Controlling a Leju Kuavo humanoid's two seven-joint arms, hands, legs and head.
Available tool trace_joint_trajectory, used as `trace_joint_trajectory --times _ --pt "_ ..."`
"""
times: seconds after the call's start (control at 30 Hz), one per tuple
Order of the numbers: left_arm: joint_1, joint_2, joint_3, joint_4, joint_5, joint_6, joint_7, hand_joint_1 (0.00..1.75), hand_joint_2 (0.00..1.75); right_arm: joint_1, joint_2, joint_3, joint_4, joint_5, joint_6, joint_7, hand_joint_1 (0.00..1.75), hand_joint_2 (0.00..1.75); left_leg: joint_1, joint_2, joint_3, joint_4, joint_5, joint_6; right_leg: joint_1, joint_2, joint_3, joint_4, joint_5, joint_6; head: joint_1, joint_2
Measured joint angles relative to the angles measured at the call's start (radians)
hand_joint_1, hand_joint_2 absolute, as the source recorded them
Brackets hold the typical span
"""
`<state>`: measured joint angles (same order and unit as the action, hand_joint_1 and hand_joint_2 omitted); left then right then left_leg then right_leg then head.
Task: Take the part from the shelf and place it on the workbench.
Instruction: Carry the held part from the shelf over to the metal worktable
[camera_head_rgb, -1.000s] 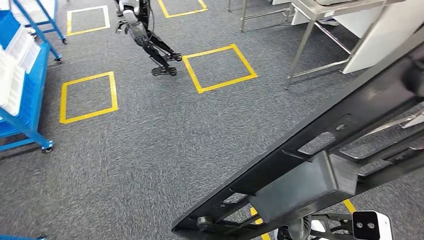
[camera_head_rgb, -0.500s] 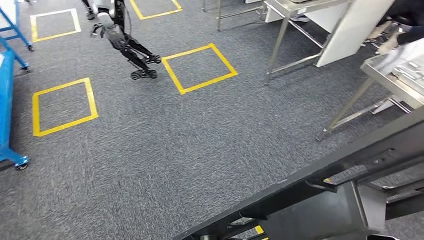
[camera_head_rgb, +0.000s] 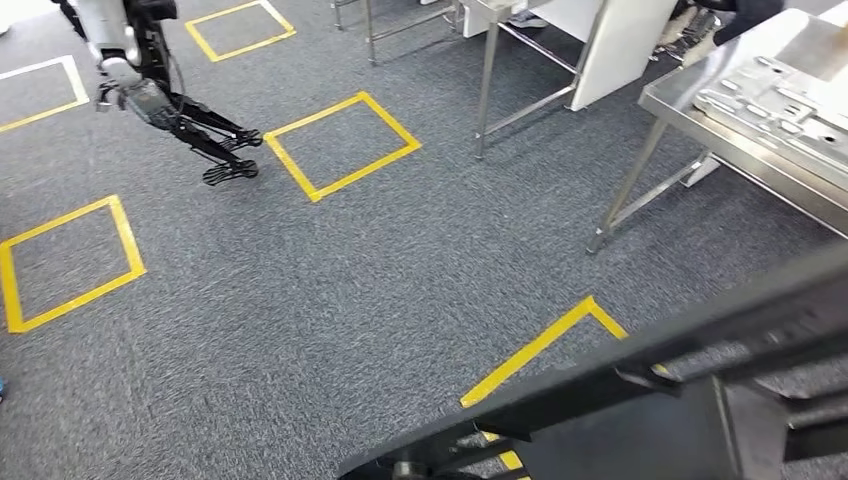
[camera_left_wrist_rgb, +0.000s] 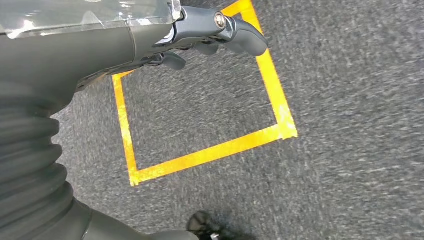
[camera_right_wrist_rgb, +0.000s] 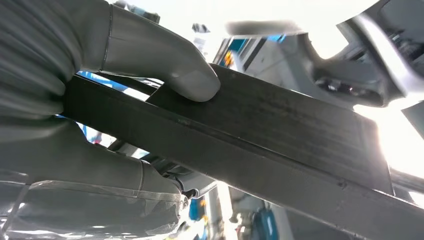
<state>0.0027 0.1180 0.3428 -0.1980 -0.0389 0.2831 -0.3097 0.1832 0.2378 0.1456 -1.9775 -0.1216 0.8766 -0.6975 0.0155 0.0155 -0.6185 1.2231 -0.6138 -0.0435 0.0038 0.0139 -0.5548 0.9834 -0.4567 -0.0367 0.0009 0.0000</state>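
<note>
Over grey carpet (camera_head_rgb: 330, 290) with yellow squares (camera_head_rgb: 340, 145), right robot hand (camera_right_wrist_rgb: 100, 100) clamps black part (camera_right_wrist_rgb: 280, 145); left robot hand (camera_left_wrist_rgb: 150, 40) empty, fingers spread.

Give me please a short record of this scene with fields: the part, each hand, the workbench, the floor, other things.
part: long black frame part, carried low across the head view
right hand: right hand grips the part, thumb pressed on its flat face
left hand: left hand holds nothing, above a yellow tape square
workbench: steel workbench ahead on the right, metal pieces on top
other: another humanoid robot standing far left
</note>
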Motion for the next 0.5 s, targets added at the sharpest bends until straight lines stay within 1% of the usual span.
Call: trace_joint_trajectory --times 0.03,0.07,0.1,0.13,0.17,0.2,0.23,0.27,0.3,0.33,0.37,0.4,0.43,0.47,0.5 --pt "0.001 0.001 0.003 0.000 0.000 -0.001 0.001 0.00 1.75 -0.002 -0.001 0.008 0.000 0.003 -0.012 0.000 1.75 1.75 0.000 -0.005 -0.025 0.046 -0.010 -0.001 0.001 0.012 0.000 0.001 0.000 -0.001 0.000 0.000" --pt "0.001 0.001 0.005 0.000 0.000 -0.002 0.001 0.00 1.75 -0.005 -0.002 0.016 0.000 0.004 -0.020 0.001 1.75 1.75 0.000 -0.006 -0.034 0.056 0.000 -0.001 0.002 0.024 0.000 0.003 0.000 -0.001 0.000 0.000" --pt "0.001 0.001 0.007 0.000 0.000 -0.003 0.001 0.00 1.75 -0.007 -0.003 0.022 0.001 0.004 -0.023 0.001 1.75 1.75 0.000 -0.009 -0.024 0.025 0.029 0.001 0.003 0.037 0.000 0.007 -0.001 0.000 0.000 0.000" --pt "0.001 0.002 0.008 0.000 0.000 -0.004 0.001 0.00 1.75 -0.009 -0.003 0.027 0.001 0.005 -0.024 0.001 1.75 1.75 0.000 -0.017 0.002 -0.040 0.070 0.003 0.002 0.050 0.001 0.010 -0.003 0.001 0.000 0.000" --pt "0.001 0.003 0.009 0.000 0.000 -0.004 0.001 0.00 1.75 -0.011 -0.003 0.032 0.001 0.005 -0.024 0.001 1.75 1.75 0.001 -0.039 0.032 -0.111 0.103 0.006 0.002 0.060 0.000 0.014 -0.005 0.003 0.000 0.000" --pt "0.002 0.003 0.010 0.000 0.000 -0.004 0.001 0.00 1.75 -0.014 -0.003 0.035 0.001 0.005 -0.024 0.001 1.75 1.75 0.002 -0.061 0.057 -0.171 0.125 0.009 0.003 0.071 -0.003 0.018 -0.006 0.007 0.000 0.000" --pt "0.001 0.004 0.011 0.000 0.000 -0.004 0.001 0.00 1.75 -0.015 -0.004 0.038 0.001 0.005 -0.025 0.001 1.75 1.75 0.002 -0.079 0.071 -0.207 0.134 0.013 0.002 0.081 -0.008 0.021 -0.007 0.012 0.000 0.000" --pt "0.000 0.004 0.012 0.000 0.000 -0.004 0.001 0.00 1.75 -0.017 -0.004 0.040 0.001 0.005 -0.026 0.001 1.75 1.75 0.001 -0.088 0.075 -0.220 0.132 0.017 0.000 0.091 -0.012 0.022 -0.006 0.017 0.000 0.000" --pt "-0.001 0.004 0.012 0.000 0.000 -0.004 0.001 0.00 1.75 -0.017 -0.004 0.041 0.000 0.005 -0.027 0.001 1.75 1.75 0.000 -0.080 0.076 -0.224 0.134 0.021 -0.001 0.101 -0.016 0.022 -0.004 0.024 0.000 0.000" --pt "-0.003 0.004 0.013 0.000 0.000 -0.004 0.001 0.00 1.75 -0.018 -0.004 0.042 0.000 0.005 -0.027 0.001 1.75 1.75 0.000 -0.069 0.078 -0.228 0.136 0.027 -0.002 0.102 -0.018 0.023 -0.004 0.029 -0.001 0.000" --pt "-0.004 0.004 0.013 0.000 0.000 -0.004 0.001 0.00 1.75 -0.018 -0.005 0.042 -0.001 0.005 -0.028 0.001 1.75 1.75 0.002 -0.058 0.080 -0.233 0.140 0.033 -0.001 0.088 -0.022 0.030 -0.010 0.034 0.001 0.000" --pt "-0.005 0.003 0.013 0.000 0.000 -0.005 0.001 0.00 1.75 -0.021 -0.006 0.043 -0.001 0.005 -0.034 0.001 1.75 1.75 0.004 -0.047 0.083 -0.239 0.143 0.039 0.000 0.065 -0.034 0.055 -0.027 0.038 0.004 0.000" --pt "-0.004 0.003 0.013 0.000 0.000 -0.006 0.001 0.00 1.75 -0.024 -0.009 0.046 -0.002 0.005 -0.044 0.001 1.75 1.75 0.005 -0.035 0.084 -0.242 0.145 0.044 0.000 0.037 -0.056 0.101 -0.053 0.042 0.006 0.000" --pt "-0.003 0.002 0.013 0.000 -0.001 -0.008 0.002 0.00 1.75 -0.027 -0.014 0.052 -0.002 0.005 -0.059 0.001 1.75 1.75 0.004 -0.022 0.085 -0.243 0.144 0.047 -0.002 0.013 -0.088 0.165 -0.086 0.046 0.009 0.000" --pt "-0.001 0.000 0.014 0.000 -0.003 -0.011 0.004 0.00 1.75 -0.030 -0.022 0.060 -0.002 0.006 -0.079 0.001 1.75 1.75 0.004 -0.009 0.085 -0.243 0.143 0.048 -0.005 0.003 -0.124 0.234 -0.114 0.051 0.010 0.000"
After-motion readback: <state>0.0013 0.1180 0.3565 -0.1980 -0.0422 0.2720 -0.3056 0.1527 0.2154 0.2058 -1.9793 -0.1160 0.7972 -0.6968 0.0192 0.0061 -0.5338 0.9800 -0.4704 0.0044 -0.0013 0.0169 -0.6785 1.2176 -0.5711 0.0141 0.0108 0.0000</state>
